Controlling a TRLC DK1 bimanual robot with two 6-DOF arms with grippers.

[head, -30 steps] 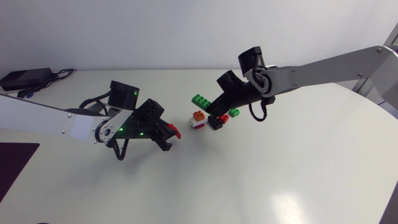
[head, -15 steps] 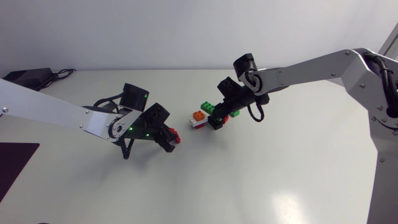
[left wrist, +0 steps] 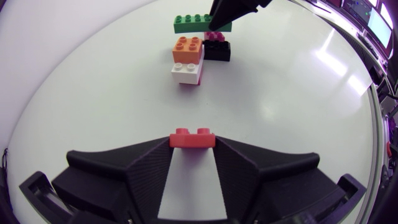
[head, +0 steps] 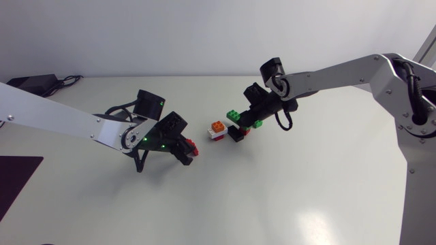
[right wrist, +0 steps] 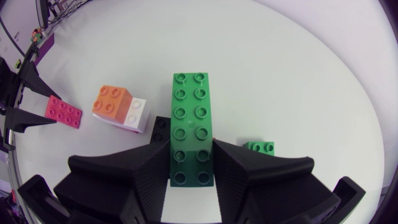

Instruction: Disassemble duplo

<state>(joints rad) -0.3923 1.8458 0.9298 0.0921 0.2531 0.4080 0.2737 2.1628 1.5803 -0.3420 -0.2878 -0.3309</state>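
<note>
My left gripper is low over the table with a small red brick between its fingertips, both touching its ends. Ahead of it stands an orange brick on a white one. Beside that is a black brick with a magenta piece next to it. My right gripper is shut on a long green brick, held right over the black brick; whether they are still joined I cannot tell. A small green brick lies on the table beside the right gripper.
A black box with cables sits at the back left corner. A dark mat lies at the left edge. The front half of the white table is bare.
My left arm has kept the red brick about where it was. My right gripper has brought the long green brick down over the black brick.
</note>
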